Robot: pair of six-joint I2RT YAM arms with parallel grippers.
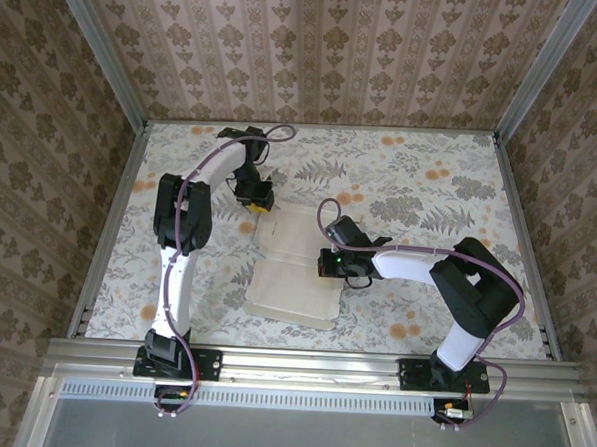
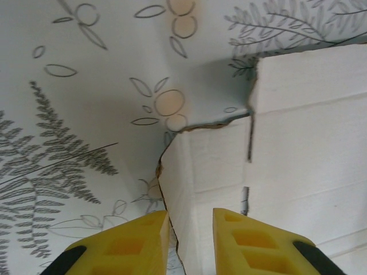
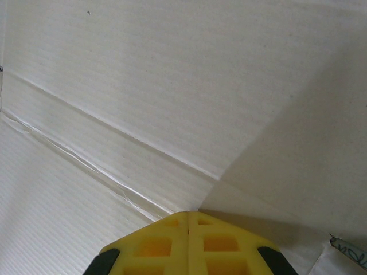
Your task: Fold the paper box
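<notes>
The paper box [image 1: 294, 273] lies as a flat sheet on the floral table, off-white side up, with creases [image 3: 114, 129] across it. My left gripper [image 1: 254, 203] is at the sheet's far left corner. In the left wrist view its yellow fingers [image 2: 190, 213] straddle the edge of a raised flap [image 2: 179, 172] beside the flat panel [image 2: 309, 143]. The flap's edge is near the left finger [image 2: 143, 240], and the card runs on under the right one. My right gripper [image 1: 323, 263] is shut, with nothing between its fingers. Its tip [image 3: 188, 213] is down on the card [image 3: 143, 86] at the sheet's right edge.
The table [image 1: 431, 180] has a floral cloth and metal rails along its sides. Patterned walls rise behind and to both sides. Both arm bases sit on the near rail [image 1: 311, 369].
</notes>
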